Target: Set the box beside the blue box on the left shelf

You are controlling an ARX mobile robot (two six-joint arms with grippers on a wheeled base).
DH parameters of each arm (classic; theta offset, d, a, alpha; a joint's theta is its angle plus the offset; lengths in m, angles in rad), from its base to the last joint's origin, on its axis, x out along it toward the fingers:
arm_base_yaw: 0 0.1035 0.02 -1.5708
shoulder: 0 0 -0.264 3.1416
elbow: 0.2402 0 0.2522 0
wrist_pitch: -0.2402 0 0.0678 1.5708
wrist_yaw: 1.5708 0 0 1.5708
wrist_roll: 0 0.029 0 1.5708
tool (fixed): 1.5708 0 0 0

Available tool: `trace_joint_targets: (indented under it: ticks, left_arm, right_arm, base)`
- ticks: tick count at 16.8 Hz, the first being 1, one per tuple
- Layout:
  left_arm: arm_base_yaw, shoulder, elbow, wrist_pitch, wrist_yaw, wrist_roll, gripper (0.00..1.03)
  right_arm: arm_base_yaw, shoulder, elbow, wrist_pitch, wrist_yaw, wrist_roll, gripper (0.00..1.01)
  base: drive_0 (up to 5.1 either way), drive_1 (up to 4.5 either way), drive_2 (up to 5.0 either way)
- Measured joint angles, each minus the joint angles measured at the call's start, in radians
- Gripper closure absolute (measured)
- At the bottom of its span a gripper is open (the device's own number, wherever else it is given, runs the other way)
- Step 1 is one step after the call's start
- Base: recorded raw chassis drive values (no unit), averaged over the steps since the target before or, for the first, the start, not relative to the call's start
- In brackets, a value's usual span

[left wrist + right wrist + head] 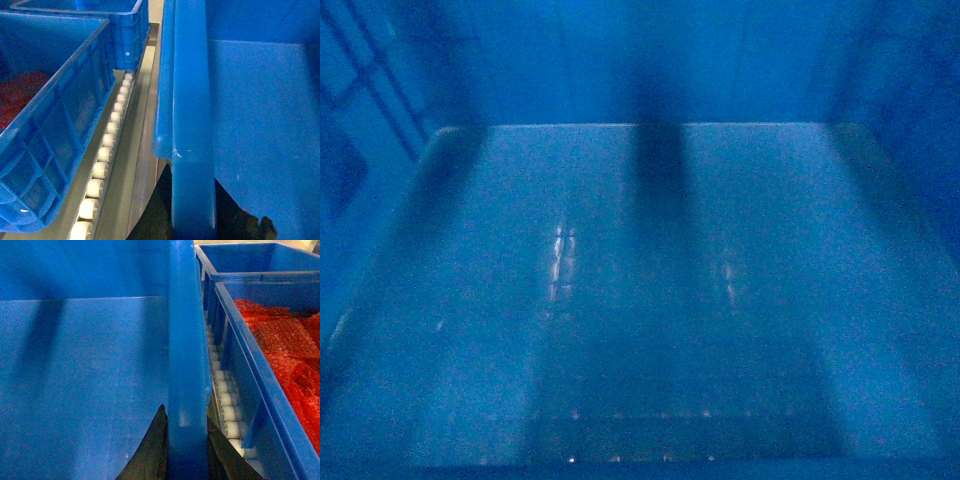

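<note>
The box's bright-blue floor (640, 300) fills the head view; neither gripper shows there. My left gripper (194, 210) is shut on the box's thick left rim (187, 100), a dark finger (160, 210) on each side of it. My right gripper (187, 450) is shut on the right rim (186, 340) the same way. The box's inside shows in both wrist views. A blue box holding red material (50, 125) stands just left of the held box. Another blue box with red bags (270, 365) stands just right of it. I cannot tell which one the task means.
White roller tracks (107, 150) (225, 400) on the grey shelf run along both sides of the held box. Further blue crates (115, 20) (250, 260) stand behind the neighbours. The gaps between the held box and its neighbours are narrow.
</note>
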Motion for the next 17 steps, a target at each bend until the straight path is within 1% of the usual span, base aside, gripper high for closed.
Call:
trace_joint_targets:
  ticks: [13, 14, 15, 16, 17]
  left_arm:
    - [0.000, 0.000, 0.000, 0.000, 0.000, 0.000, 0.95]
    - [0.000, 0.000, 0.000, 0.000, 0.000, 0.000, 0.95]
    - [-0.015, 0.002, -0.027, 0.081, -0.028, 0.027, 0.95]
    - [-0.042, 0.027, -0.068, 0.223, -0.087, 0.050, 0.95]
    - [-0.044, 0.072, -0.056, 0.310, -0.100, 0.079, 0.95]
  right_arm:
    - [0.000, 0.000, 0.000, 0.000, 0.000, 0.000, 0.92]
    - [0.000, 0.001, 0.000, 0.007, 0.008, -0.005, 0.92]
    - [0.031, 0.023, -0.009, 0.070, 0.090, -0.038, 0.92]
    - [0.027, 0.072, -0.011, 0.168, 0.140, -0.082, 0.92]
    - [-0.002, 0.114, 0.006, 0.216, 0.122, -0.107, 0.92]
  base:
    - [0.0, 0.00, 0.0]
    - [0.0, 0.00, 0.0]
    - [0.0, 0.00, 0.0]
    - [0.0, 0.00, 0.0]
    - [0.0, 0.00, 0.0]
